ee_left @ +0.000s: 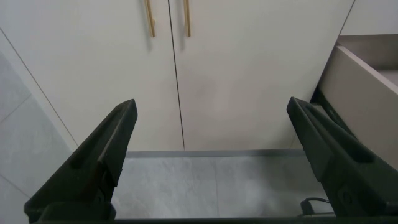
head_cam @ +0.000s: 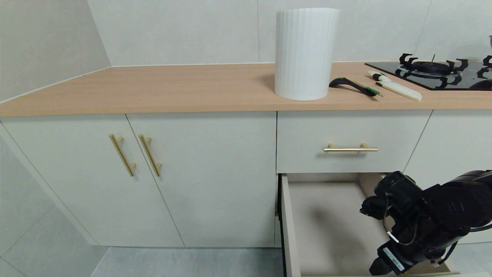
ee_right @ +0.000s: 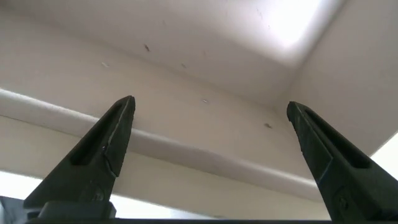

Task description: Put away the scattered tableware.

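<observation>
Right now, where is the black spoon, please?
The black spoon lies on the countertop, right of centre in the head view, between the white container and white knife.

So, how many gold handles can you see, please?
3: left door handle, right door handle beside it, drawer handle on the closed drawer above the open drawer, whose own may be hidden.

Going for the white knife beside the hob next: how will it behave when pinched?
The white knife lies flat on the counter, so it probably won't roll, but may be hard to get under. It looks rigid and slim, likely light. Its smooth surface may slip or pivot if gripped off-centre.
</observation>
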`<state>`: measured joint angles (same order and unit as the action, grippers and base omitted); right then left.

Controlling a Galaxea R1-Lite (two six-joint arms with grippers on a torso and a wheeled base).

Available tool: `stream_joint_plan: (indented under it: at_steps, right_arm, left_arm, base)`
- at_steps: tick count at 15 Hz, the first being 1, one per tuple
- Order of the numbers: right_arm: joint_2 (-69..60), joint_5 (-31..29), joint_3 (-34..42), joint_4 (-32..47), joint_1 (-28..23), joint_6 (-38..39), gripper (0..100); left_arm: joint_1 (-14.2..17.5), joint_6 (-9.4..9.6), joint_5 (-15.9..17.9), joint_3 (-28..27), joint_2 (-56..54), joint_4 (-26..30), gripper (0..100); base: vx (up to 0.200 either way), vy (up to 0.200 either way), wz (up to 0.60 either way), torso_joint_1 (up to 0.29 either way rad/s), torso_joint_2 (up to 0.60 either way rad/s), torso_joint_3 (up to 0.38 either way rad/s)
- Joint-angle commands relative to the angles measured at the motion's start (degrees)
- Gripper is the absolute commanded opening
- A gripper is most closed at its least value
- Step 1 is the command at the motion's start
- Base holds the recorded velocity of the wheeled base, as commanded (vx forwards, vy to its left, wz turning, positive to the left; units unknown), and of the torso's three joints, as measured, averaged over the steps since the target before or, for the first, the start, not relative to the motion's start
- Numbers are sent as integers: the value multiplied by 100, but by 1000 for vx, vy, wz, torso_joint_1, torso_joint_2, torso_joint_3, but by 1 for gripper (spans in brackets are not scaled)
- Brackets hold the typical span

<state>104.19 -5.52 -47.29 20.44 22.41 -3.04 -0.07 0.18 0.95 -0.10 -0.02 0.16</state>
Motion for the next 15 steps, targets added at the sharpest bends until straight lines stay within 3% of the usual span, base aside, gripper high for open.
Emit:
stream_joint_plan:
  at_steps: [1, 10, 15]
  right_arm:
    - [-39, -1, 0, 109, 62, -39, 100]
    - [-39, -72, -44, 812, 150, -294, 100]
    - [-549, -116, -641, 759, 124, 576, 100]
  left_arm:
    - [-1, -1, 2, 1, 2, 2, 100]
    - [-1, -1, -7, 1, 2, 2, 100]
    - [-1, -1, 2, 1, 2, 2, 100]
  base:
    - [0, 0, 0, 0, 0, 0]
    - [0, 0, 0, 0, 0, 0]
    - [0, 0, 0, 0, 0, 0]
